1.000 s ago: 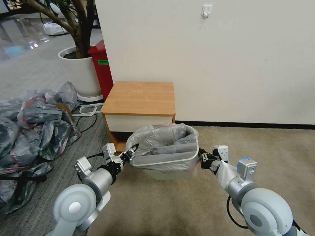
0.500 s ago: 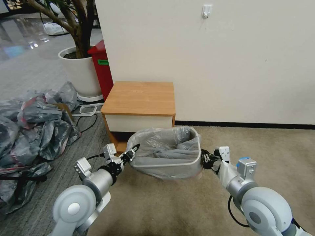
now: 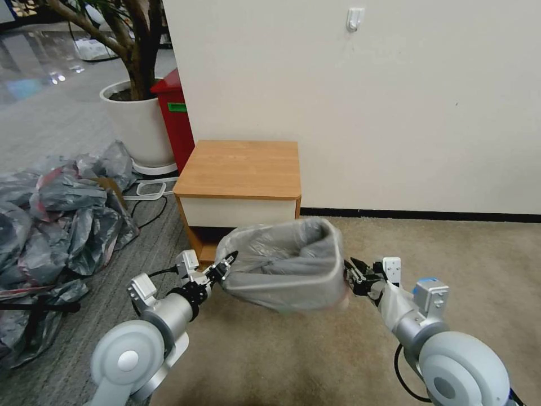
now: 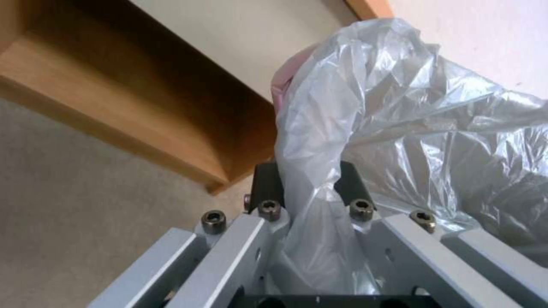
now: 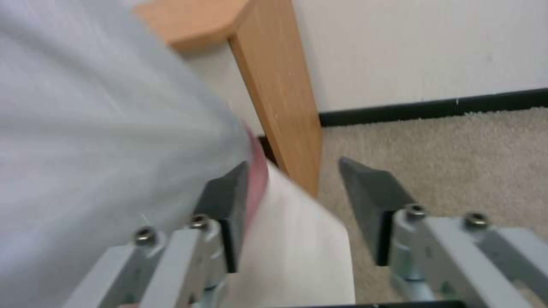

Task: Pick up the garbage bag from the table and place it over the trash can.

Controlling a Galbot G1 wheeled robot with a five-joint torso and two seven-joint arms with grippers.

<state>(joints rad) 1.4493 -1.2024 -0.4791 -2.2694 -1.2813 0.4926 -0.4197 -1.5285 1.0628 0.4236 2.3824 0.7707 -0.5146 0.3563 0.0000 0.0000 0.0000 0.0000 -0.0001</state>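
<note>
Beside the trash can, left tool pinches garbage bag (right tool spread)

The thin crinkled translucent silvery-grey plastic garbage bag covers the trash can only partly, so the bin's white wall can be made out beneath it. In the right wrist view that bag is smeared by blur. The heap of grey bags, well apart from the garbage bag, is cut off by the picture's edge.
</note>
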